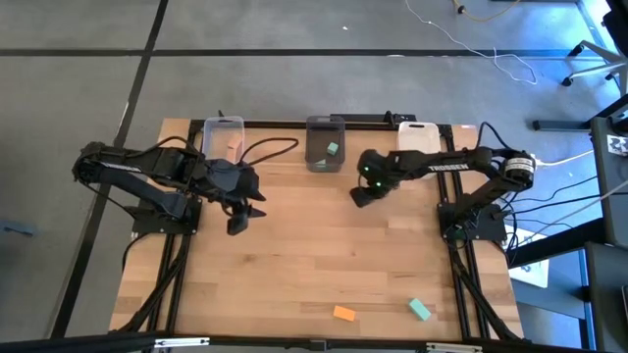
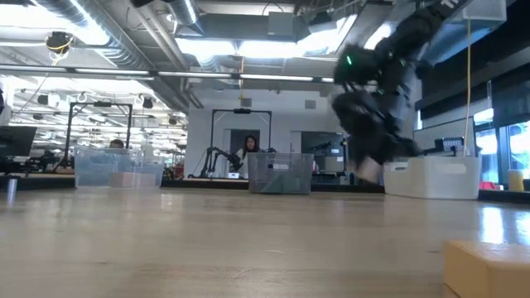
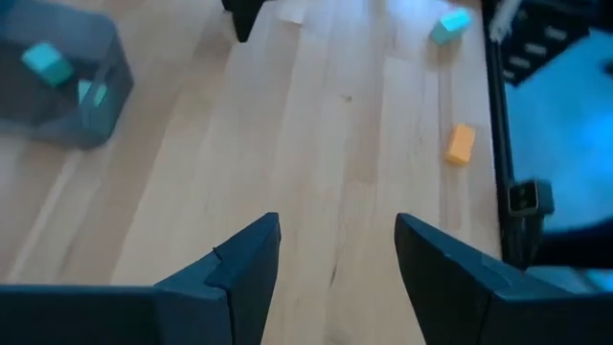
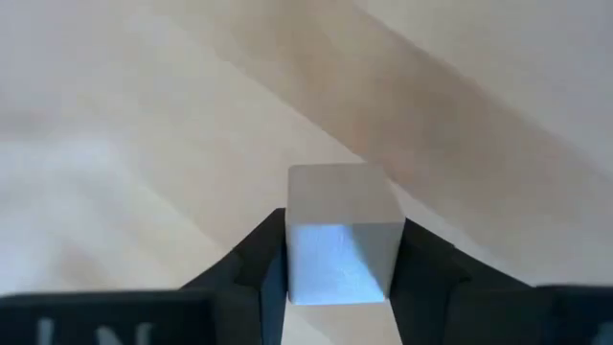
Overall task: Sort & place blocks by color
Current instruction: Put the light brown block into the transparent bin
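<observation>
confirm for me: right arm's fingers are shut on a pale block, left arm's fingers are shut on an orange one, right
Not quite. The left gripper is open and holds nothing, as the left wrist view shows; the orange block lies loose on the table. The right gripper does have its fingers shut on a pale block.

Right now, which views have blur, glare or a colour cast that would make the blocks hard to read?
Low view: the near block is a soft blur, ceiling lights glare. Right wrist view: the block between the fingers looks washed pale with a bluish face, colour unclear. Left wrist view: slightly soft, blue spill at one edge. High view: blue spill on the floor.
</observation>
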Motion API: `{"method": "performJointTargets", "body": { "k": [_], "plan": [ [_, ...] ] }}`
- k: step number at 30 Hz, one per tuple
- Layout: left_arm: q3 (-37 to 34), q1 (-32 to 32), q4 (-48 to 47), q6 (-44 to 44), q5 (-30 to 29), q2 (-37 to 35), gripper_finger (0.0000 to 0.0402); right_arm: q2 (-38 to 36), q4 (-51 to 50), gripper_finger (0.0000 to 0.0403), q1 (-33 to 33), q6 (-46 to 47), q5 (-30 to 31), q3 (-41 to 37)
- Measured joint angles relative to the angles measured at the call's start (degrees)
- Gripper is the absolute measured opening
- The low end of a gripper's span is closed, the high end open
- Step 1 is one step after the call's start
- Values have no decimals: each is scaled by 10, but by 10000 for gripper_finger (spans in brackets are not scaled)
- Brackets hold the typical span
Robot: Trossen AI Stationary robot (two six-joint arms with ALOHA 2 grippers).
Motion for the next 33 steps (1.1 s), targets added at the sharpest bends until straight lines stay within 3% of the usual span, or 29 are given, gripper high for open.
{"method": "performJointTargets", "body": {
  "k": [5,9,16,19,24,33],
  "plan": [
    [0,0,1,-93,-11,0,199,-2,26,132,35,-115,50,73],
    [0,0,11,-129,-35,0,199,-2,25,132,81,-231,151,135],
    [0,0,58,-323,-153,22,199,-2,39,132,169,-388,347,219],
    [0,6,86,-364,-165,40,199,-3,67,132,197,-439,404,236],
    [0,30,182,-361,-123,75,199,-2,104,132,226,-485,439,243],
    [0,60,266,-318,-120,125,199,-2,110,132,248,-508,470,243]
  ]
}}
